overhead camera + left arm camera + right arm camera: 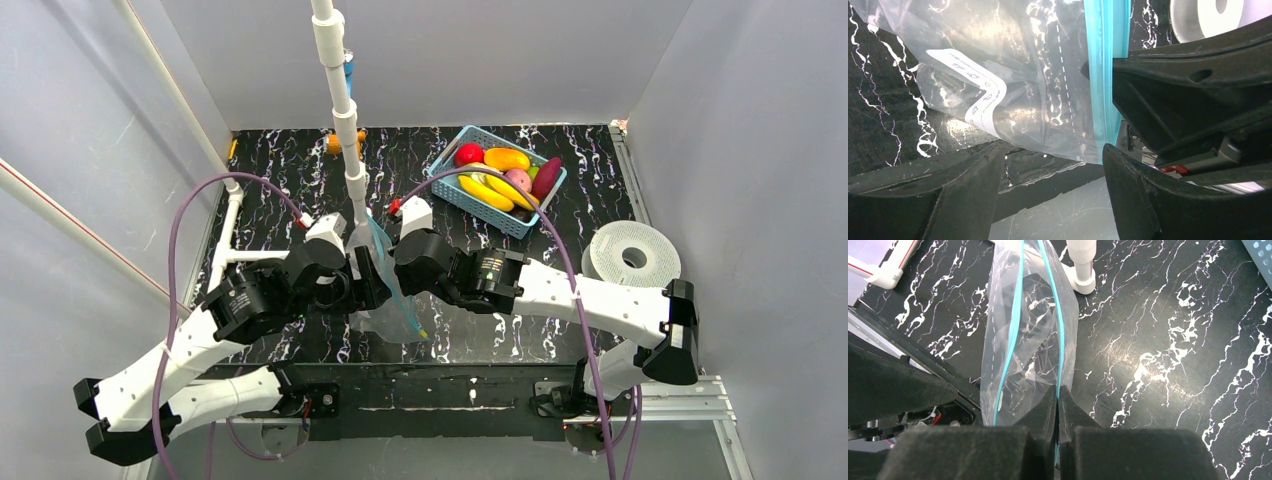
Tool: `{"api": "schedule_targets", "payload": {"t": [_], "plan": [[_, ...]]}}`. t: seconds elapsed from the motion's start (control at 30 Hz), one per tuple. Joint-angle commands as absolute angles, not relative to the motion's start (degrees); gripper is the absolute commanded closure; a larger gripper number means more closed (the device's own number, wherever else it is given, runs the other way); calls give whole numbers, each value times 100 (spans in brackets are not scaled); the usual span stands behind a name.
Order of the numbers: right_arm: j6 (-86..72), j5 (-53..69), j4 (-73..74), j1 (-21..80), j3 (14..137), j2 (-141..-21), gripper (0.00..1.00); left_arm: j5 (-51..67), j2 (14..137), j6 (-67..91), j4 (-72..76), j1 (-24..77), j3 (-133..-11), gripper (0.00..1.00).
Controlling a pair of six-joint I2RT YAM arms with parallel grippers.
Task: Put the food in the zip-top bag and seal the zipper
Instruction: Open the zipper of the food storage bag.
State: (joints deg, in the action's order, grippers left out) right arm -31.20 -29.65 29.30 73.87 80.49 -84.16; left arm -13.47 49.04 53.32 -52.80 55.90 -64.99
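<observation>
Teal rim strips run as two separate lines down the zip-top bag (1023, 355) in the right wrist view, so the zipper (1010, 340) is unsealed. The right gripper (1058, 405) is clenched on one strip, its pads pressed together over it. Only the left wrist view shows the bag's white label (979, 95). It also shows the left gripper (1050, 160) released, its fingers wide apart, with the bag's lower corner just beside one of them. From above, the bag hangs between the two grippers over the desk (280, 170), near a white pole (345, 130). The food (505, 175) all lies in a light-blue basket (462, 203), well apart from the bag. In that overhead view the wrist hides only the right gripper's fingers. Dark shapes seen through the plastic are blurred by glare, and a white spool (632, 258) is cut off at the left wrist view's top edge.
</observation>
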Motion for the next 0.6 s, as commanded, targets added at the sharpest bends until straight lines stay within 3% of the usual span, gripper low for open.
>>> {"api": "schedule_targets", "payload": {"t": [0.0, 0.13, 0.23, 0.57], "plan": [[-3041, -3179, 2931, 7457, 8318, -8286, 99, -1366, 4627, 5221, -5084, 5599, -6702, 29], [-2994, -3269, 2883, 7462, 8341, -8244, 99, -1590, 4472, 5354, -4941, 5601, -6776, 21], [-2980, -3262, 2796, 7462, 8365, -8249, 99, -1767, 4682, 5529, -5076, 5601, -6898, 20], [-3158, -3344, 2999, 7523, 8475, -8288, 99, -2190, 5411, 5546, -5504, 5599, -6954, 36]]}}
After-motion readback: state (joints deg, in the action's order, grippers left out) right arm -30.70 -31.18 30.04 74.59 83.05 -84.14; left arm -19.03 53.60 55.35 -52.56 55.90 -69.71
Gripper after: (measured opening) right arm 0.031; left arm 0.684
